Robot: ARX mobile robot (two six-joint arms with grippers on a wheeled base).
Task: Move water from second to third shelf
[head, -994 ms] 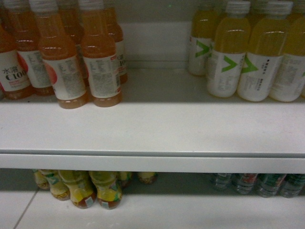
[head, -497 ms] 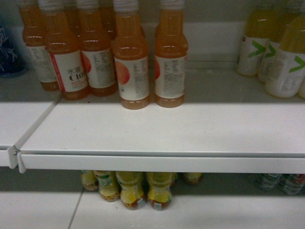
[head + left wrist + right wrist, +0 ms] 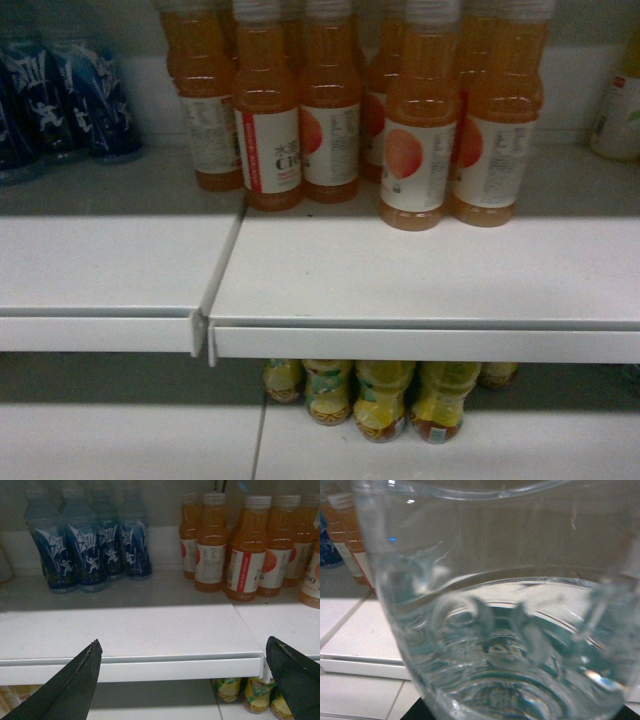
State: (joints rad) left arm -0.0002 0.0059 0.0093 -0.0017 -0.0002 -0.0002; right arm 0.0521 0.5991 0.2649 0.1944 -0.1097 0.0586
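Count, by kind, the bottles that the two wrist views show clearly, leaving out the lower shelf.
Blue-label bottles: 4
Orange drink bottles: 6
Water bottle, close before the right wrist camera: 1
Total: 11; more may stand hidden behind the front rows.

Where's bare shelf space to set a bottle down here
Free: the front strip of shelf ahead of the orange bottles, and the neighbouring board in front of the blue bottles. Crowded: the back rows, and the yellow bottles below.
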